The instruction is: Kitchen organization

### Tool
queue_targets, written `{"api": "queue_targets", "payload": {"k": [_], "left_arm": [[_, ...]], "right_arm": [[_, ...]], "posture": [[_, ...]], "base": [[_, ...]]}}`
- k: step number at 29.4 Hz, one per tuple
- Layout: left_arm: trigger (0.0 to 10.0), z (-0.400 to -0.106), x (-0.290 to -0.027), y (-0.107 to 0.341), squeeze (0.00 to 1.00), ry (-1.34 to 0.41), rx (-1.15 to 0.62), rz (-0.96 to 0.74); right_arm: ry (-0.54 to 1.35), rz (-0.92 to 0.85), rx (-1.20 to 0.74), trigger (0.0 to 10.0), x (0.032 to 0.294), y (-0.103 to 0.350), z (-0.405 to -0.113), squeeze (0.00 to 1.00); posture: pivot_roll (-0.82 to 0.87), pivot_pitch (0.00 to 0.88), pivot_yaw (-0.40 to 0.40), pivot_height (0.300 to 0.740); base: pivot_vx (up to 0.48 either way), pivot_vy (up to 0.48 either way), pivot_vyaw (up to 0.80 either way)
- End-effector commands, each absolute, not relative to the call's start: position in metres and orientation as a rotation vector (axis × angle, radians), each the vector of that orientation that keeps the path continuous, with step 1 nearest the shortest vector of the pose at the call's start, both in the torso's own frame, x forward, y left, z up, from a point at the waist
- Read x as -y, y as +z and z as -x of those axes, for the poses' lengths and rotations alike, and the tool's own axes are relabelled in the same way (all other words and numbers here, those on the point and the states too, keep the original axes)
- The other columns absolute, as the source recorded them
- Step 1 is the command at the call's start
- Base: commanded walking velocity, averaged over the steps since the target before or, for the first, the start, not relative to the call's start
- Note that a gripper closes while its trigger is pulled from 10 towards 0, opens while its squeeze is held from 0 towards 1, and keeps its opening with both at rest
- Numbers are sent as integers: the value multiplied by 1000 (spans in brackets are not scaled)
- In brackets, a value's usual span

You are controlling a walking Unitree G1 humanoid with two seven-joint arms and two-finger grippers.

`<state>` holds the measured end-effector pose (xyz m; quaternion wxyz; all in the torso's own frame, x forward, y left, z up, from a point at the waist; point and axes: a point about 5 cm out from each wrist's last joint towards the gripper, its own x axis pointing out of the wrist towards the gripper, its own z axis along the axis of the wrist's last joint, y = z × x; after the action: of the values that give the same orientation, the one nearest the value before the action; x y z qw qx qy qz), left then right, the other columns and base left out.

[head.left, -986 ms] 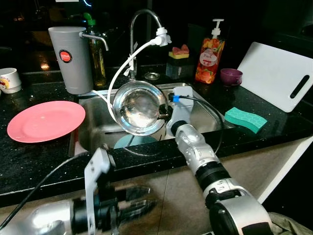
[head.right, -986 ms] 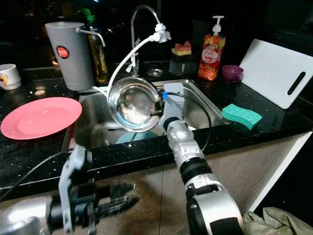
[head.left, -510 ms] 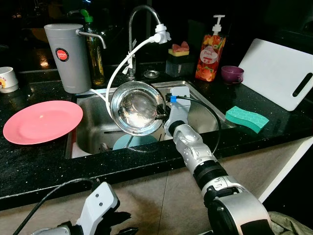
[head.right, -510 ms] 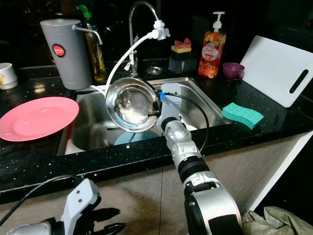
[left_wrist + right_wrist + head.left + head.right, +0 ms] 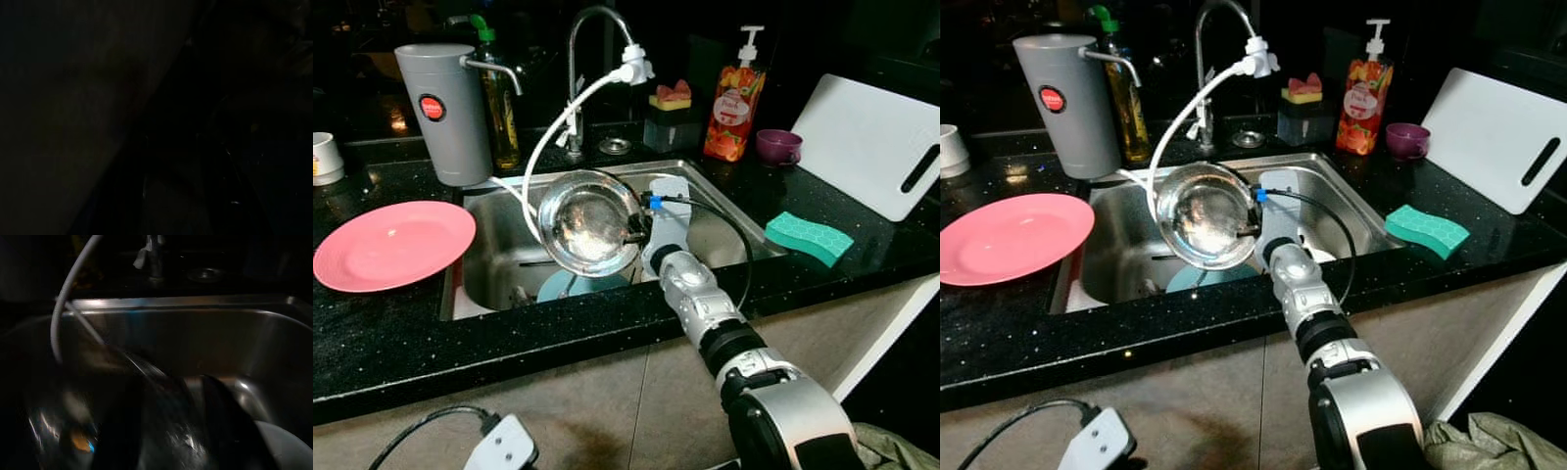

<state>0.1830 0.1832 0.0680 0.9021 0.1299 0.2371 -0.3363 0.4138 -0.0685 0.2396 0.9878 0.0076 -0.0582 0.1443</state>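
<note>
Your right gripper (image 5: 636, 235) is clamped on the rim of the steel bowl (image 5: 588, 222), holding it tilted on edge above the sink (image 5: 724, 211), its hollow turned toward the camera, with a teal plate (image 5: 570, 285) lying in the basin just beneath it. A pink plate (image 5: 391, 245) rests on the counter left of the sink and a green sponge (image 5: 808, 238) to its right. Your left arm hangs low and its wrist view is too dark, so you cannot tell how those fingers stand.

Dark kitchen — glossy speckled black countertop (image 5: 401, 333), beige cabinet front (image 5: 607, 411) below — dim light
</note>
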Motion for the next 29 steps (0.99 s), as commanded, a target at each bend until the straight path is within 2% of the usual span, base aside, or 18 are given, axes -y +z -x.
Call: {"api": "queue_targets", "payload": {"k": [1,11,12,13,14,20,29], "left_arm": [[10000,-179,-185,60,0,-678,-517,-265],[10000,-187,-196,47,0,-516,-527,-270],[10000,-188,-197,46,0,-505,-524,-266],[10000,-188,-197,46,0,-505,-524,-266],[10000,-191,-198,46,0,-484,-516,-259],[10000,-192,-202,44,0,-435,-519,-230],[10000,-195,-211,32,0,-361,-540,-205]], "right_arm": [[295,-1,140,10000,66,244,-414,1000],[312,8,140,10000,64,242,-413,1000],[317,8,148,10000,63,243,-413,502],[317,8,148,10000,63,243,-413,502],[325,4,167,10000,63,245,-413,0],[301,27,217,10000,64,254,-412,0],[234,64,387,10000,83,275,-399,0]], "posture": [[108,140,-40,740],[107,140,-39,740],[107,140,-39,740],[107,140,-39,740],[107,140,-39,740],[102,140,-38,740],[93,139,-34,740]], "base": [[0,0,0],[0,0,0],[0,0,0],[0,0,0],[0,0,0],[0,0,0],[0,0,0]]}}
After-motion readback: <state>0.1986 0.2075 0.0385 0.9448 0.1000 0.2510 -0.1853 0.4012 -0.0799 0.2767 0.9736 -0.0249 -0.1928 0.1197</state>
